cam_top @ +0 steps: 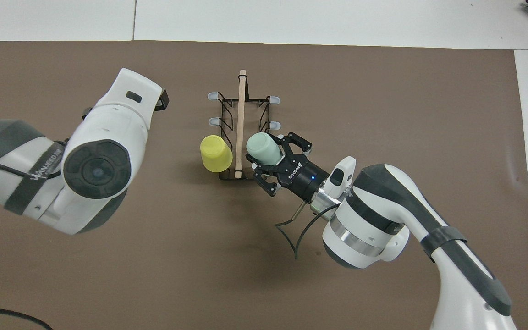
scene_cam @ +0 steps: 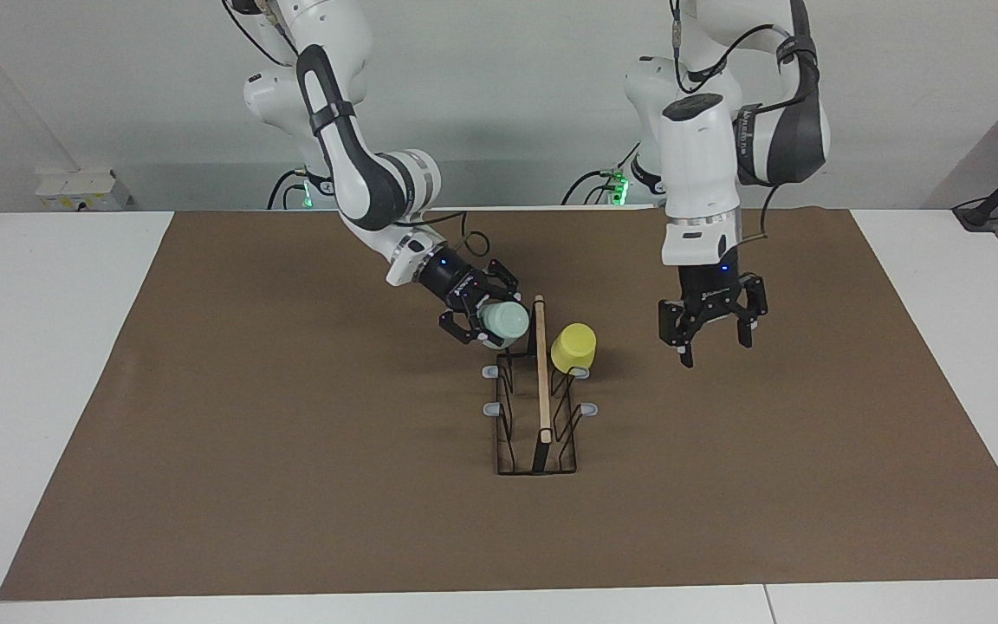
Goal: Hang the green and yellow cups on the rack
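- The rack (scene_cam: 537,407) stands mid-worktop on the brown mat (scene_cam: 291,433), its wooden rod (scene_cam: 541,364) running along the top.
- The yellow cup (scene_cam: 573,347) hangs upside down on the prong nearest the robots, on the left arm's side — nothing grips it.
- The right pincer (scene_cam: 489,322) is clamped on the green cup (scene_cam: 504,320), held tilted over the rack's matching prong on its own side.
- The left pincer (scene_cam: 711,340) hovers over bare mat toward its end, fingers apart.

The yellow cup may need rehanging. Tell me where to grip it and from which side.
Grip the yellow cup across its side wall, from the left arm's end of the table: it sits mouth-down on a prong, and the rack blocks the rest.
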Controlling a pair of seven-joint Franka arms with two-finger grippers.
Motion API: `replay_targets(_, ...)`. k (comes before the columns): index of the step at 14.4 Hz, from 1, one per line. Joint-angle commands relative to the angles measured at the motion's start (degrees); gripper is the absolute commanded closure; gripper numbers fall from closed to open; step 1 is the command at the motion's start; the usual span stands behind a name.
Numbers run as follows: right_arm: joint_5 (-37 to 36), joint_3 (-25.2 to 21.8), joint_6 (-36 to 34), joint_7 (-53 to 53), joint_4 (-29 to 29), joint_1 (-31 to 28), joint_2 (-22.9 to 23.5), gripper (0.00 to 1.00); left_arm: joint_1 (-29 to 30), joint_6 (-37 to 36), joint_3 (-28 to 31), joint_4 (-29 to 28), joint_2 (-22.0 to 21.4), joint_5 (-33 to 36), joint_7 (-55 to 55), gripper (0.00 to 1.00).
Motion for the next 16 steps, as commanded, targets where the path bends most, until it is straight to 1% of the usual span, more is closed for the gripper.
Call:
replay_targets(1,2.16,0.15,-0.44,-1.77,-1.43,-0.32,-1.66,0.38,3.68,-1.70,-0.69,-0.83,-2.76,-5.69,11.06,0.00)
replay_targets(2,2.08,0.15,-0.26,-1.68,-0.82,-0.41,-1.49,0.00,5.26,-3.09,-0.69,-0.57,-2.93,-7.80,14.84,0.00)
replay_targets(3,2.08,0.15,0.00,-1.59,-0.29,-0.15,-1.40,0.00,6.67,-4.59,-0.60,0.04,-3.02,-11.30,19.83,0.00)
replay_targets(5,1.81,0.24,2.71,-1.42,1.81,0.12,-0.35,0.00,10.62,-7.92,-0.51,1.45,-3.46,-19.73,31.08,0.00)
replay_targets(7,1.20,0.24,5.00,-1.16,2.96,0.12,-0.08,0.00,13.35,-16.16,0.01,5.91,-3.11,-25.72,40.32,0.00)
replay_targets(9,0.59,0.24,6.67,-0.54,4.19,0.21,-0.25,0.00,17.03,-24.34,0.02,11.62,-2.06,-28.72,47.01,0.00)
replay_targets(10,-1.94,0.24,9.12,-0.28,5.94,0.12,-0.26,0.00,18.53,-27.77,0.01,13.74,-1.45,-29.69,49.91,0.00)
replay_targets(11,-5.97,0.24,12.97,0.07,8.22,0.03,-0.17,0.00,19.15,-30.68,0.10,15.76,-1.18,-29.88,52.12,0.00)
replay_targets(12,-10.53,0.24,16.49,1.56,9.98,-0.06,-0.17,0.00,19.77,-32.79,0.19,16.65,-1.18,-29.79,53.36,0.00)
replay_targets(13,-15.45,0.24,18.36,4.53,11.22,-0.14,-0.26,0.00,20.30,-34.47,0.19,16.92,-1.35,-29.35,53.63,0.00)
replay_targets(16,-32.31,-0.02,18.46,12.45,12.37,-1.37,-0.61,0.00,20.30,-38.87,0.02,19.11,-1.79,-28.91,53.46,0.00)
